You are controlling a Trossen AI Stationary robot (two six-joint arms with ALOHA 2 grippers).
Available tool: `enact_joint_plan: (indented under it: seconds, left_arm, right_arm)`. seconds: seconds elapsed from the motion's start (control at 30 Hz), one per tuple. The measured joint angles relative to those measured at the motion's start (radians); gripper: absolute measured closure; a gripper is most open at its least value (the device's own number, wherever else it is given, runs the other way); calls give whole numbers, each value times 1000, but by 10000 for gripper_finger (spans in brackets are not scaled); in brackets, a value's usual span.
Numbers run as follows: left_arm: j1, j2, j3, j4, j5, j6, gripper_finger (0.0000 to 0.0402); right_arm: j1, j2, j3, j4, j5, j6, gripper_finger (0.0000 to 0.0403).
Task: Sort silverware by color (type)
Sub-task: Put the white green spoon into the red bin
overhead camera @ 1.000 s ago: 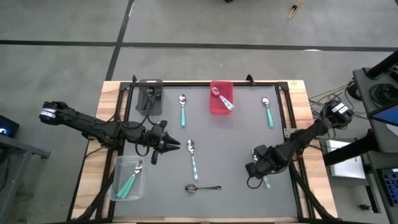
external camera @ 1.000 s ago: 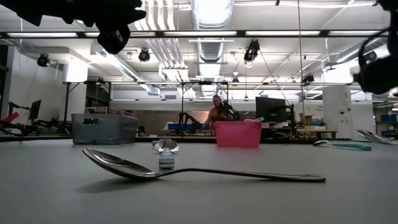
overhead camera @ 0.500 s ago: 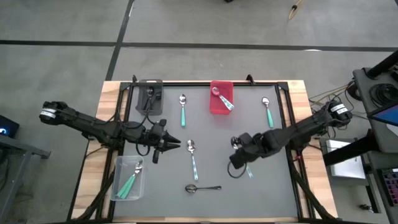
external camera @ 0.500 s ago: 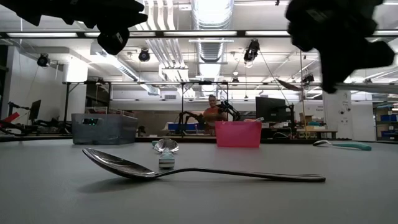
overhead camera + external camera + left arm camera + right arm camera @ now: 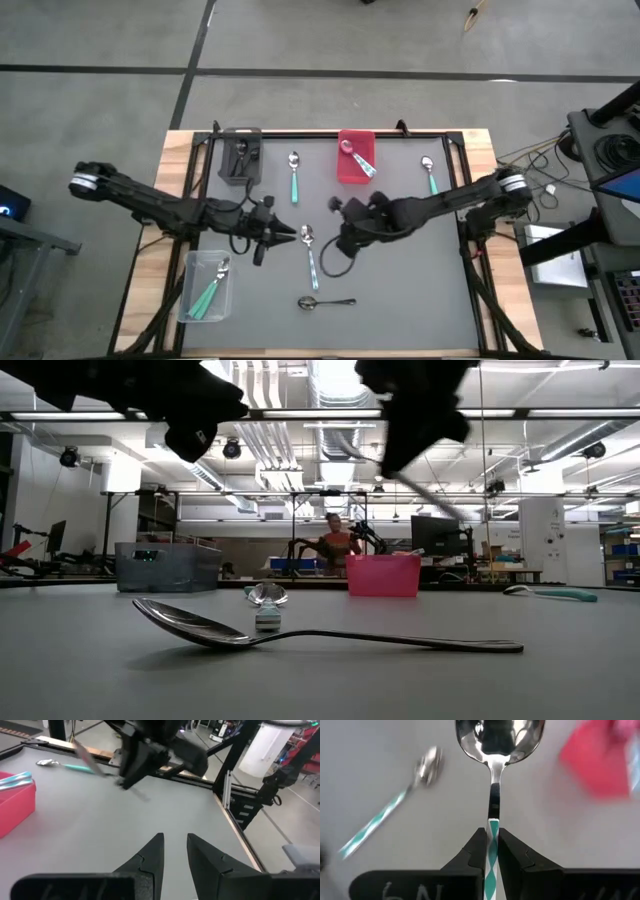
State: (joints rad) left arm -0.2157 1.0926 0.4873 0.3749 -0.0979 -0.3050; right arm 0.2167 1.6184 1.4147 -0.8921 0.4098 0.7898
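Right gripper (image 5: 340, 218) has moved from the right side to the middle of the tabletop (image 5: 400, 300), carrying a teal-handled spoon (image 5: 493, 780).
Its fingers are clamped on the striped handle, with the shiny bowl pointing forward. Left gripper (image 5: 290, 235) hovers at centre left with its fingers a little apart and empty, beside another teal spoon (image 5: 311, 255). All-metal spoon (image 5: 327, 302) lies at lower centre; red bin (image 5: 355, 160) is at upper centre.

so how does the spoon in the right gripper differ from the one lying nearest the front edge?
The held spoon has a teal patterned handle and is clamped by the right gripper, up off the table. The front spoon is all metal, no coloured handle, and lies flat on the grey table, untouched. Both have shiny bowls.
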Motion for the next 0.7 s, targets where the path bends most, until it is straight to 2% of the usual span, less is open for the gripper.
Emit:
enact_joint_plan:
  seconds: [0.1,0.23,0.4,0.6,0.7]
  left_arm:
    - [0,23,0,24,-26,0,335]
    - [0,38,-1,38,-99,4,335]
    - [0,42,-2,26,-130,35,323]
    - [0,35,-3,29,-170,100,275]
    - [0,38,5,32,-203,130,251]
  right_arm:
    - [13,78,69,36,174,-112,384]
    - [28,148,123,121,319,-215,384]
    - [45,175,133,173,426,-277,383]
    - [75,175,133,177,525,-279,383]
    - [83,179,133,186,537,-285,383]
